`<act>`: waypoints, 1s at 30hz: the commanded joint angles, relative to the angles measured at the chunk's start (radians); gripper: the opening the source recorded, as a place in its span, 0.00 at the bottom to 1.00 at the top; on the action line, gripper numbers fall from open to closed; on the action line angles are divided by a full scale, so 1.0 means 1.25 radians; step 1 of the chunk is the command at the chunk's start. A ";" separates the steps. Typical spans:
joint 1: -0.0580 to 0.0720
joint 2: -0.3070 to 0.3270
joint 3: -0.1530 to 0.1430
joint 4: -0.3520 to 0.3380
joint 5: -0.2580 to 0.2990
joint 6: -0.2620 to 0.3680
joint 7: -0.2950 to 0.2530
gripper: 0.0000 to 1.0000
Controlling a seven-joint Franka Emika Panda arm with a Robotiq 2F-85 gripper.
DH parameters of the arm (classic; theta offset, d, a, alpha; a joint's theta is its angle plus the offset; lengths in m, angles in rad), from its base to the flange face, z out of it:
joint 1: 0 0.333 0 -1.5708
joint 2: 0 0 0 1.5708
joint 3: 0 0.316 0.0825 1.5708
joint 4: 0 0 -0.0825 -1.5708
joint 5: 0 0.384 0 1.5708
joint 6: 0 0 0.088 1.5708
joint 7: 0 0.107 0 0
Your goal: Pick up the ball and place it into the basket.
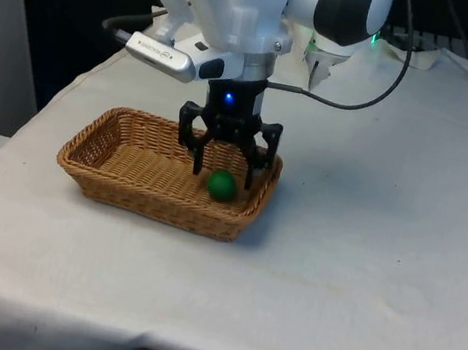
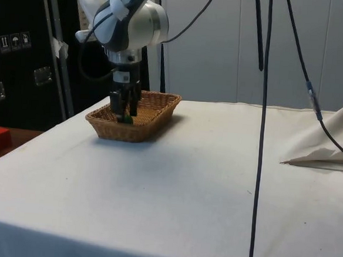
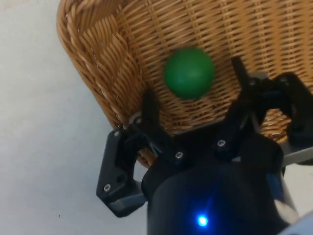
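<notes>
The green ball (image 1: 221,185) lies on the woven floor of the wicker basket (image 1: 118,172), at the basket's end toward the front view's right and close to the wall there. The pincer (image 1: 223,171) hangs just above it with its fingers spread wide and nothing between them; in the wrist view the ball (image 3: 189,72) sits free in the gap ahead of the fingertips (image 3: 149,104), touching neither. Judged from that, the placing looks done, and the risks lie in the withdrawal. The fingers reach down inside the basket near its rim, so a sideways or slanted lift could catch the wicker wall and drag or tip the light basket across the white cloth of the desk (image 1: 361,277). A finger could also nudge the ball, which would roll freely over the weave, though the walls look high enough to keep it in. If the pincer narrowed again before rising, it might take the ball back up with it. A straight rise seems safest.
</notes>
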 commanded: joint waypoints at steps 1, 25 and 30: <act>-0.002 0.002 0.000 0.004 -0.001 -0.006 0.002 0.68; 0.028 -0.103 -0.031 -0.054 -0.040 -0.044 -0.006 1.00; 0.038 -0.142 -0.034 -0.077 -0.058 -0.052 -0.001 1.00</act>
